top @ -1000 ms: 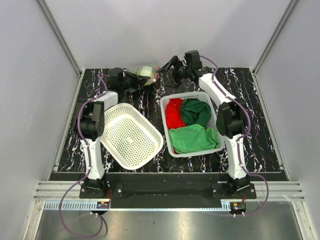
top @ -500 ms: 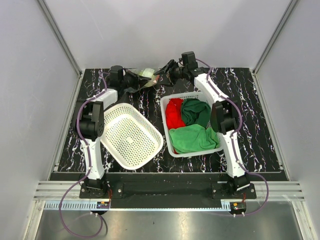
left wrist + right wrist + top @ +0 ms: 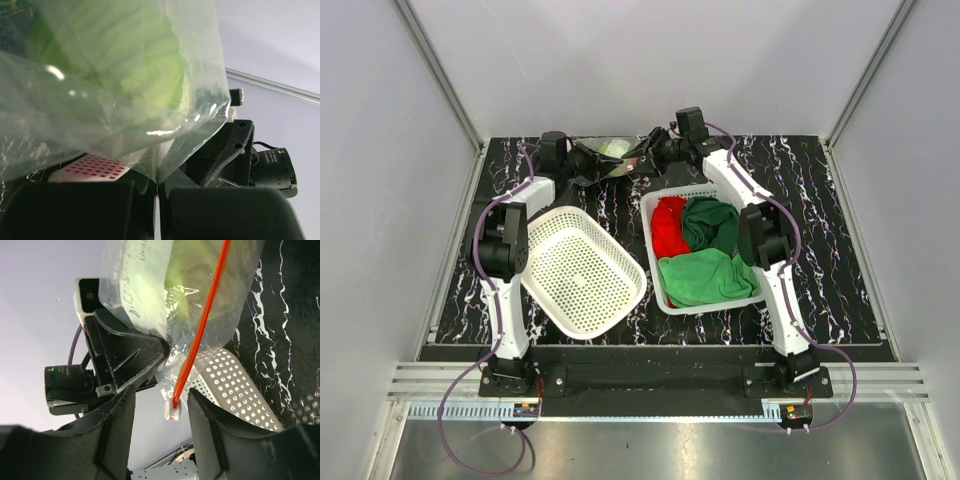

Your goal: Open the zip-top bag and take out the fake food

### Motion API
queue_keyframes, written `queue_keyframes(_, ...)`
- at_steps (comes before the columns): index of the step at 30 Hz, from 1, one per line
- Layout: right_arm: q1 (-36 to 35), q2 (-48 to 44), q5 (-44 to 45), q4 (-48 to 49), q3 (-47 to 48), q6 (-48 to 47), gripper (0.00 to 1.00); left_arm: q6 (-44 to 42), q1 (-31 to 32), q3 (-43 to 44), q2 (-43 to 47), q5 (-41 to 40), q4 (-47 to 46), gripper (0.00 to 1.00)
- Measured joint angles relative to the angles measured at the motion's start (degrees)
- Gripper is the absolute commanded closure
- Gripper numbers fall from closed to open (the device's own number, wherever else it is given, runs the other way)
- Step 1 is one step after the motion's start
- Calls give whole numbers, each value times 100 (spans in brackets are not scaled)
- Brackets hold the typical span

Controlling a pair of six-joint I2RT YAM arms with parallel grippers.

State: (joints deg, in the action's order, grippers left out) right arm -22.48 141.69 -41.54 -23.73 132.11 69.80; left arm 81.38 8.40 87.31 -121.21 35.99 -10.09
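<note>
The clear zip-top bag point(image 3: 611, 153) hangs at the back of the table between my two grippers, with pale green fake food point(image 3: 612, 148) inside. In the left wrist view the bag point(image 3: 75, 125) fills the frame with the cabbage-like ball point(image 3: 120, 55) in it, and my left gripper point(image 3: 156, 192) is shut on a pinch of its plastic. In the right wrist view the red-orange zip strip point(image 3: 202, 325) runs down to a white slider point(image 3: 171, 411), which sits between the open fingers of my right gripper point(image 3: 162, 420). My right gripper point(image 3: 642, 152) is at the bag's right end.
An empty white perforated basket point(image 3: 582, 270) sits at front left. A second white basket point(image 3: 704, 190) at centre right holds a red cloth point(image 3: 669, 225) and two green cloths point(image 3: 708, 272). Grey walls enclose the black marbled table point(image 3: 830, 250).
My right gripper has moved left, closing in on the bag's right end until the slider lies between its fingers. My left gripper has kept its hold on the bag.
</note>
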Motion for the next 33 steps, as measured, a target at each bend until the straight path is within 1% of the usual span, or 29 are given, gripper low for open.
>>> queue_keyframes(1, -20, 0, 0, -15, -28, 0, 51, -20, -2, 0, 0, 9, 13, 100)
queue_keyframes(2, -31, 0, 0, -17, -55, 0, 55, -35, -2, 0, 0, 13, 20, 100)
queue_keyframes(3, -42, 0, -2, -22, -70, 2, 57, -44, -2, 0, 0, 22, 24, 100)
queue_keyframes(4, -48, 0, -2, -26, -79, 4, 61, -55, -2, 0, 0, 26, 31, 100)
queue_keyframes(5, -52, 0, -2, -31, -90, 9, 73, -66, -2, 0, 0, 28, 35, 100)
queue_keyframes(6, -55, -4, 0, -33, -94, 7, 79, -79, -2, 0, 0, 28, 44, 100)
queue_keyframes(8, -57, -7, 2, -39, -120, 4, 90, -103, -2, 0, 0, 33, 61, 92)
queue_keyframes(9, -57, -7, 7, -37, -144, 17, 100, -118, -2, 0, 0, 39, 66, 81)
queue_keyframes(11, -57, -9, 4, -42, -192, -2, 100, -184, -2, 0, 20, 59, 120, 69)
queue_keyframes(12, -57, -9, 7, -61, -216, 31, 100, -240, -2, 0, 39, 74, 160, 58)
queue_keyframes(14, -57, -9, 7, -81, -251, 35, 100, -358, -2, 0, 116, 83, 289, 52)
queue_keyframes(16, -57, -9, 7, -107, -262, 35, 100, -448, -2, -2, 254, 96, 463, 51)
queue_keyframes(18, -57, -11, 7, -114, -262, 35, 100, -516, 0, -2, 396, 98, 529, 51)
queue_keyframes(22, -57, -68, 33, -116, -269, 37, 100, -553, 24, -2, 522, 136, 614, 58)
queue_keyframes(23, -57, -90, 39, -116, -273, 37, 100, -551, 33, -2, 522, 153, 627, 58)
queue_keyframes(25, -57, -129, 44, -116, -297, 37, 100, -549, 59, -2, 522, 177, 704, 56)
queue_keyframes(26, -57, -153, 46, -111, -323, 37, 100, -549, 74, -2, 522, 190, 728, 52)
queue_keyframes(28, -59, -192, 50, -114, -374, 37, 99, -566, 98, -2, 522, 205, 785, 52)
queue_keyframes(32, -61, -201, 50, -116, -396, 42, 96, -595, 131, -7, 522, 238, 898, 71)
queue_keyframes(33, -61, -203, 52, -114, -400, 44, 94, -603, 129, -7, 520, 247, 920, 83)
